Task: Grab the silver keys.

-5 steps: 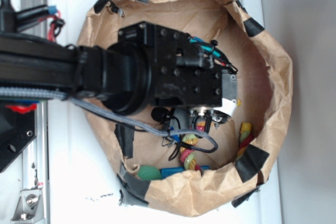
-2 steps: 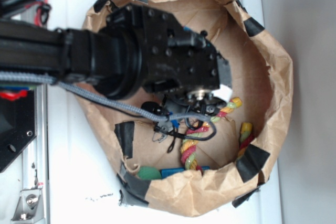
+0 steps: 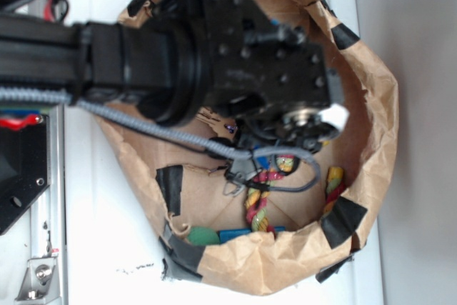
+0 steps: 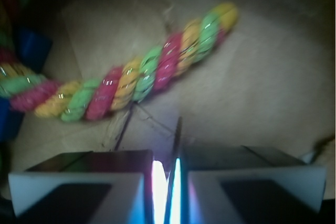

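Observation:
In the wrist view my gripper [image 4: 170, 163] is shut, its two pale pads almost touching. A thin dark wire [image 4: 178, 129], which looks like the ring of the silver keys, runs up from between them. The keys themselves are hidden. Just beyond the jaws the red-yellow-green braided rope [image 4: 131, 80] lies on brown paper, apart from them. In the exterior view my gripper [image 3: 321, 123] hangs over the right half of the brown paper bag [image 3: 378, 105]. The rope [image 3: 258, 201] shows below it, and my black wrist hides what lies underneath.
The bag's crumpled walls, patched with black tape [image 3: 343, 219], ring the space. A green piece [image 3: 203, 235] and a blue piece [image 3: 235, 234] lie by the near wall. A blue block [image 4: 31, 51] sits left of the rope. My grey cable [image 3: 285, 153] loops under the wrist.
The wrist has risen toward the camera and shifted right over the bag. The rope lying under the gripper was dragged and shows differently beneath it.

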